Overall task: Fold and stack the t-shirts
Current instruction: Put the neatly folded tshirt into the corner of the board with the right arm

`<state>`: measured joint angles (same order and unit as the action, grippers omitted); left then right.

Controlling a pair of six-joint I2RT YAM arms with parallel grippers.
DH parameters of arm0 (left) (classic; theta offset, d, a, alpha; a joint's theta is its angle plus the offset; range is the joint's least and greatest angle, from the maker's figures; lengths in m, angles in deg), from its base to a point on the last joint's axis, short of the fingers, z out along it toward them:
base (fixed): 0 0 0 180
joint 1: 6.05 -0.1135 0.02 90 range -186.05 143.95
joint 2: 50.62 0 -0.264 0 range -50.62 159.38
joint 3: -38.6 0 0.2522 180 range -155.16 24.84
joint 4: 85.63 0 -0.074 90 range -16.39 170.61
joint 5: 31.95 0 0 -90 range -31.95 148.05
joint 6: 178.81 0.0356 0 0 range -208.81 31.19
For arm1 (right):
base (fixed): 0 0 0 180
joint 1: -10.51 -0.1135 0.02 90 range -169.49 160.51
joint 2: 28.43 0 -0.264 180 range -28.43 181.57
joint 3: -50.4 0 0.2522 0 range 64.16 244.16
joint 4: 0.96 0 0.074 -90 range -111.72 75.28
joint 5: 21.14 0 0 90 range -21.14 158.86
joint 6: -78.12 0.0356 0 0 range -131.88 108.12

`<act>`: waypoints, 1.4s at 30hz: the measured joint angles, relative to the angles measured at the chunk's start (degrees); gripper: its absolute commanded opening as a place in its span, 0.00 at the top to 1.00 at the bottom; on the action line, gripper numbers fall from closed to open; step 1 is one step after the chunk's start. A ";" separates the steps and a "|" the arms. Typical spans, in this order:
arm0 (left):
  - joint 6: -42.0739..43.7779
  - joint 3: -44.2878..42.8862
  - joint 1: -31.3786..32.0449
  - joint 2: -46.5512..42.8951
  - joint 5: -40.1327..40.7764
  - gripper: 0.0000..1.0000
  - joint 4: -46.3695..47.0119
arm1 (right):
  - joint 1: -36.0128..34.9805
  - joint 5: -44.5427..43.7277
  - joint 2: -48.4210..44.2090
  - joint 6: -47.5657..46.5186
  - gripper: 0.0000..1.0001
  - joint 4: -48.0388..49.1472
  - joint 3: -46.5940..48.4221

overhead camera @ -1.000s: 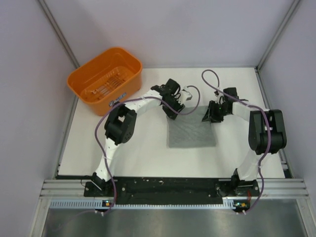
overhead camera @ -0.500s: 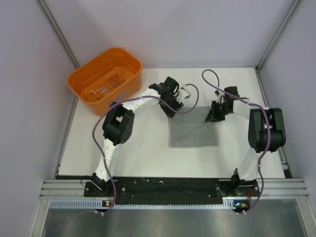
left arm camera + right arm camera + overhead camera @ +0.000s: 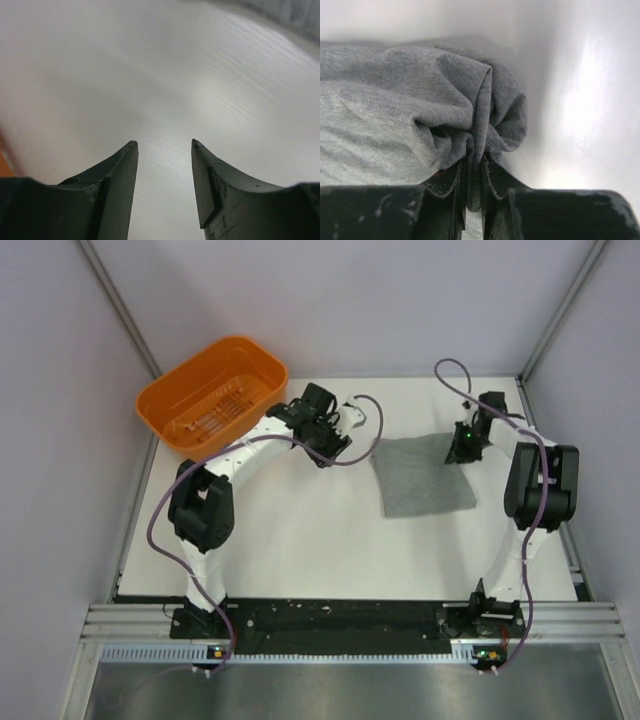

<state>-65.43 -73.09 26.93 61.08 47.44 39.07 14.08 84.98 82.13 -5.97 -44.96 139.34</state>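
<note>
Table bearing an orange basket at 10 o'clock and a folded grey t-shirt at 3 o'clock. Right gripper clenched on the shirt's bunched far corner. Left gripper, jaws parted and holding nothing, beside the basket.

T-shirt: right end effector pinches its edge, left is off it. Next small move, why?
Probably keep the right end effector shut and drag the shirt on toward the far right, then let go: the t-shirt lies folded flat on the table, only its pinched edge bunched; the left end effector is open, clear of it.
</note>
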 measured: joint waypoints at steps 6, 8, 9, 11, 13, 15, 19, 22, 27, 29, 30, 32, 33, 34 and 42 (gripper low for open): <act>0.70 5.07 -2.25 -0.96 0.59 0.48 -0.26 | 4.81 -6.03 7.89 -1.97 1.00 -0.76 13.84; 0.76 5.84 -2.97 -1.36 0.87 0.48 -0.63 | 5.25 -8.70 10.56 -2.99 1.00 -0.98 18.80; 0.76 6.08 -3.37 -1.62 1.05 0.48 -0.72 | 5.25 -10.12 11.93 -3.67 1.00 -1.18 21.42; 0.79 6.36 -4.04 -2.54 1.25 0.48 -0.79 | 5.07 -13.31 14.47 -5.03 1.00 -1.97 26.45; 0.81 6.45 -4.55 -3.39 1.31 0.48 -0.87 | 5.05 -16.39 16.72 -6.43 1.00 -3.08 31.50; 0.83 6.45 -4.96 -4.15 1.51 0.48 -0.90 | 4.90 -18.88 18.62 -7.65 1.00 -4.24 35.91; 0.83 6.45 -5.44 -4.42 1.79 0.48 -1.01 | 4.83 -24.48 22.16 -10.99 1.00 -5.05 43.17; 0.83 6.45 -5.60 -4.42 2.05 0.48 -1.20 | 4.85 -27.98 25.22 -12.57 1.00 -5.16 47.19; 0.83 6.45 -5.84 -4.39 2.32 0.48 -1.77 | 4.85 -33.03 31.15 -12.83 1.00 -6.10 53.07; 0.81 6.45 -5.92 -4.39 2.34 0.48 -1.95 | 4.83 -34.56 33.16 -12.70 1.00 -6.21 55.43; 0.81 6.45 -5.95 -4.39 2.34 0.48 -1.97 | 4.83 -35.41 33.90 -12.59 1.00 -6.16 56.26; 0.81 6.54 -6.05 -4.39 2.34 0.48 -1.99 | 4.81 -36.94 34.60 -12.37 0.83 -5.97 57.13; 0.81 6.58 -6.10 -4.39 2.34 0.48 -2.03 | 4.79 -37.83 34.69 -12.33 0.67 -5.73 57.33; 0.81 6.67 -6.10 -4.39 2.34 0.48 -2.01 | 4.79 -38.69 34.69 -12.26 0.55 -5.38 57.37; 0.81 6.95 -6.27 -4.39 1.46 0.48 -2.10 | 4.68 -46.45 34.60 -10.19 0.01 -1.84 57.31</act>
<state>-64.63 -66.14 20.65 56.69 48.90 36.98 18.76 38.54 116.73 -16.15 -46.79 196.65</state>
